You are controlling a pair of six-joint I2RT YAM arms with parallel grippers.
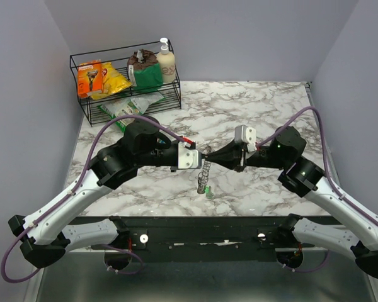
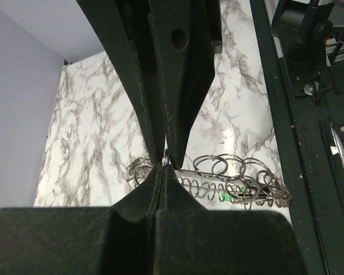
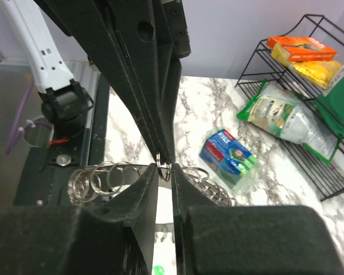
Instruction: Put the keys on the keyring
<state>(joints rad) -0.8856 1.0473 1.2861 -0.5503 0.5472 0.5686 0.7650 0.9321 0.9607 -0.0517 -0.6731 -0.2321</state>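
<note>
Two black robot arms are meeting tip to tip above a marbled surface (image 1: 264,100). The left gripper (image 2: 162,167) is pressing its fingers fully together, pinching a thin wire loop of the keyring (image 1: 205,173) right at its tips. The right gripper (image 3: 165,172) is facing it nose to nose, its fingers standing a narrow gap apart with the same small loop sitting between them; whether they are actually pinching it cannot be told. The rest of the keyring, a string of linked silver rings, is hanging down from the two grippers, clear of the surface beneath them. A key (image 2: 225,196) with a green head is at the far end of that string, below and apart from both grippers.
</note>
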